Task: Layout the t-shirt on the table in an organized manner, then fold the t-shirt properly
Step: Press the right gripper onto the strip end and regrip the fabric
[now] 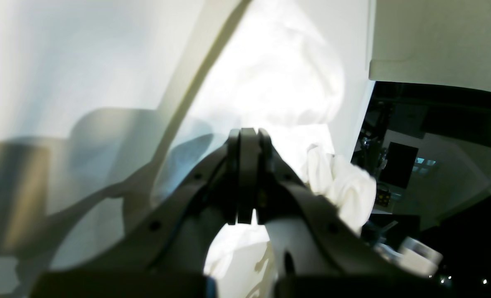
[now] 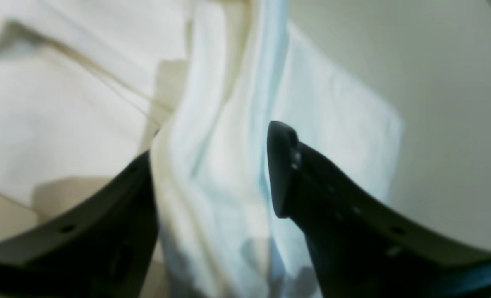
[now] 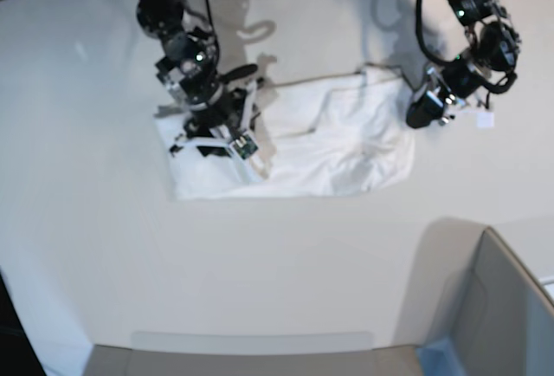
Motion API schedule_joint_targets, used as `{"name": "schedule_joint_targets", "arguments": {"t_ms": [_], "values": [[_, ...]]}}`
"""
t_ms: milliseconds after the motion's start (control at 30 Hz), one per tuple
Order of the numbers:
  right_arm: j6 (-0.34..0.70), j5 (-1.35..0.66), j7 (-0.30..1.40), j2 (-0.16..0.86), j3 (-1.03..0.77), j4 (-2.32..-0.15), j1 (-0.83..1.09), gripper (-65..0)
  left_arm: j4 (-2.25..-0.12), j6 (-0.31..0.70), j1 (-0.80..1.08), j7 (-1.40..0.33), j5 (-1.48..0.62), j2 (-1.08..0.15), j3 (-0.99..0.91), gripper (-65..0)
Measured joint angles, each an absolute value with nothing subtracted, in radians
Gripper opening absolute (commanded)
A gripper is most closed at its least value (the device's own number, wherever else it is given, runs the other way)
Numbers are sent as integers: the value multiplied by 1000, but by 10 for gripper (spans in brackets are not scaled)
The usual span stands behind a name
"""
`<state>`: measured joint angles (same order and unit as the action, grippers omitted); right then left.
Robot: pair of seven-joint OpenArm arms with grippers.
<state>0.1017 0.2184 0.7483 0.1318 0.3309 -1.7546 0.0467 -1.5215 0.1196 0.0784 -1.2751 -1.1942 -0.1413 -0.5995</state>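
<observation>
The right gripper (image 2: 212, 165), a pair of dark curved plastic fingers, stands with its jaws well apart. A draped fold of the white cloth t-shirt (image 2: 228, 124) hangs through the gap between them; the left-hand finger (image 2: 104, 215) lies against the cloth, while the other fingertip sits just beside it, and I cannot tell whether it touches. Nothing is clamped there.

The left gripper (image 1: 247, 140), of the same dark make, has its jaws pressed together with no gap showing. A bunch of white fabric (image 1: 344, 186) sits just beside its right flank, but whether any cloth is pinched between the tips cannot be told from this view.

The base view gives the layout that the wrist cameras miss. The t-shirt (image 3: 329, 146) lies spread as a rough rectangle, wrinkled and partly doubled over, on the large smooth white table (image 3: 260, 263), towards its far side. The right gripper (image 3: 227, 129) is over the shirt's edge on that view's left, amid rumpled cloth. The left gripper (image 3: 424, 107) is at the shirt's opposite end, on the view's right, near its upper corner. A grey box-like corner piece (image 3: 502, 307) occupies the near right of the table, well apart from the shirt.

The wrist views are blurred and bright; no print on the shirt can be made out in them, nor in the base view.
</observation>
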Motion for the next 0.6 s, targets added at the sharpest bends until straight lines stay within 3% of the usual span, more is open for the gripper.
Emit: {"name": "schedule_joint_targets", "arguments": {"t_ms": [267,600], "values": [[101,223,743,123,342,-1774,-3,-363,-1522,120,78,-1275,-1198,-141,-599,-650],[111,213,740,113,576,-1909,-17,-363,-1522,120,80,-1268,-1198,-148,-602,-650]]}}
